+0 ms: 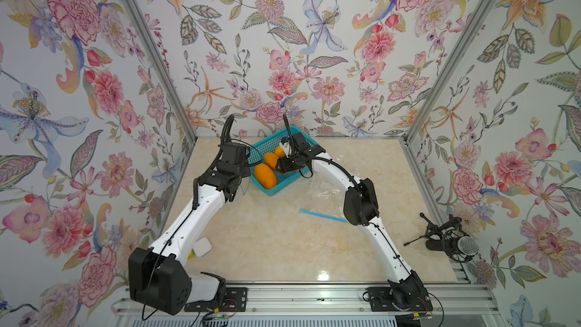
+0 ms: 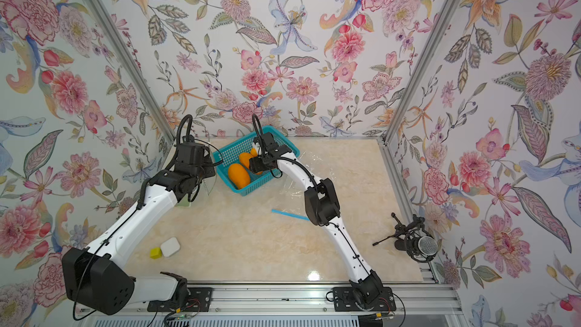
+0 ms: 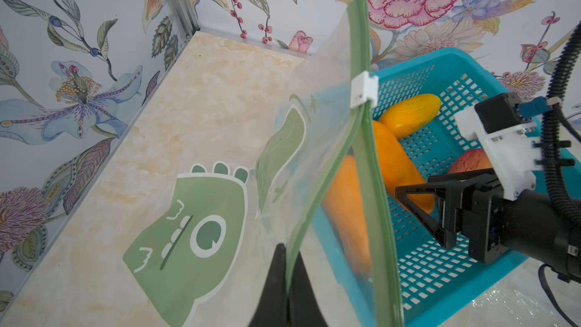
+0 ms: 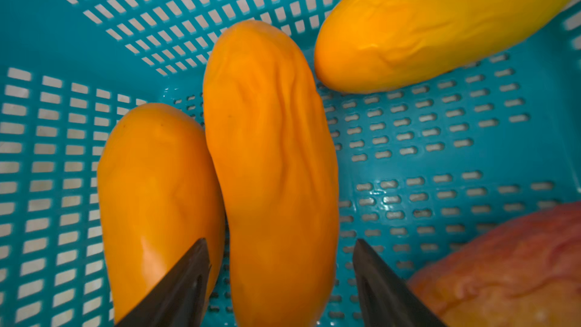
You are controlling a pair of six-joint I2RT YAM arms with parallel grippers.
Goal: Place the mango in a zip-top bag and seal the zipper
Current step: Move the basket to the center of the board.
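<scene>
Mango [image 4: 270, 152] lies in the basket [image 1: 262, 147], upper centre of a top view, its long axis running straight out between the part-open, empty fingers of the right gripper [image 4: 279, 246]; the left gripper [image 3: 287, 254] pinches the zip-top bag [image 3: 204, 215].

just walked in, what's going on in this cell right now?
Left gripper is shut on the edge of a dinosaur-print zip-top bag, holding it up beside the blue basket. Right gripper is down in the basket, jaws open either side of the middle mango, not closed on it. No mango is in the bag yet.
</scene>
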